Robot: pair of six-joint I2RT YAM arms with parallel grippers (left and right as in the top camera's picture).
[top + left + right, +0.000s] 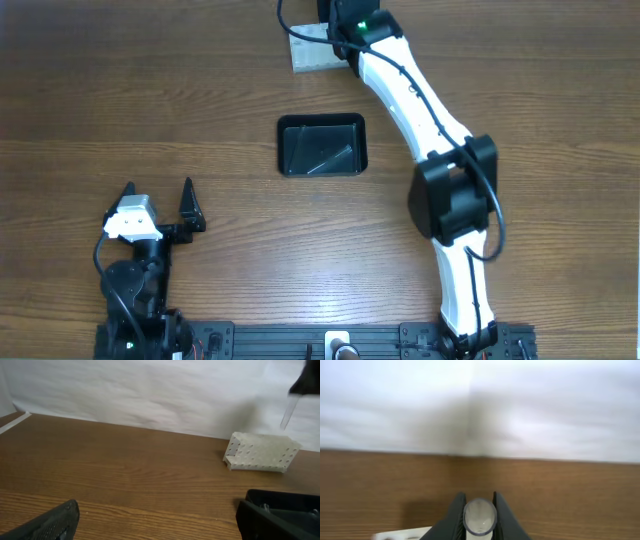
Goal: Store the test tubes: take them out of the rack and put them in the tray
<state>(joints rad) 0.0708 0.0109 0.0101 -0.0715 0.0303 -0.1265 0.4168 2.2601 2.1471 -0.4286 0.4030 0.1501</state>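
The white perforated rack [308,56] [260,452] stands at the table's far edge. My right gripper [478,501] [338,22] hangs above it, shut on a clear test tube [480,517] [288,410] that is lifted clear of the rack's top. In the right wrist view a corner of the rack [402,535] lies just below. The black tray [283,146] [280,497] sits mid-table with clear test tubes [326,160] lying in it. My left gripper [158,192] [160,529] rests open near the front left, far from the rack and the tray.
A white backdrop [150,390] rises behind the table's far edge, close behind the rack. The right arm [430,130] stretches diagonally past the tray's right side. Bare wood [150,90] spreads between my left gripper and the tray.
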